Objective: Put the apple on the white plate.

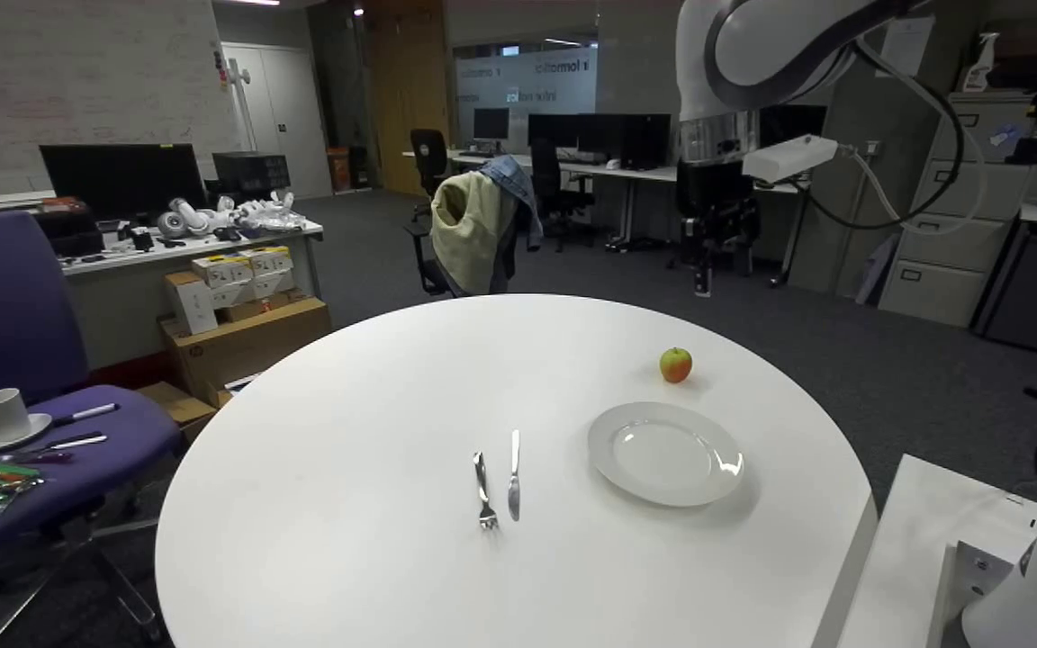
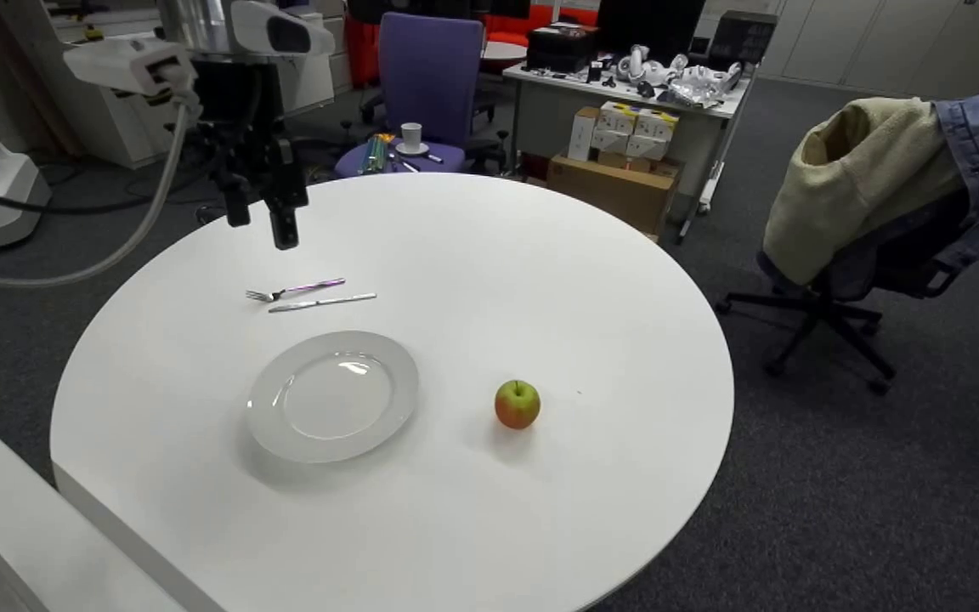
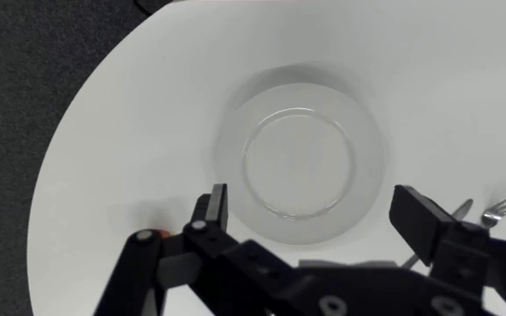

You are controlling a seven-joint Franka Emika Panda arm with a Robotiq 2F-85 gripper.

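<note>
The apple (image 1: 676, 365) is small, yellow-green with a red-orange blush, and sits on the table, also seen in an exterior view (image 2: 517, 405). The white plate (image 1: 665, 454) lies apart from it, bare, and shows in an exterior view (image 2: 333, 396). My gripper (image 1: 704, 281) hangs high above the table, and both its fingers show apart in an exterior view (image 2: 262, 226). In the wrist view the open gripper (image 3: 311, 193) has nothing between its fingers, with the white plate (image 3: 299, 164) below. Only a red bit of the apple (image 3: 164, 233) shows behind the left finger; the rest is hidden.
A fork (image 1: 483, 493) and a knife (image 1: 515, 477) lie on the round white table (image 1: 329, 450) beside the plate. A purple chair (image 1: 113, 432) with a white cup (image 1: 2, 414) and saucer stands off the table. A chair with a jacket (image 1: 473, 225) stands behind it.
</note>
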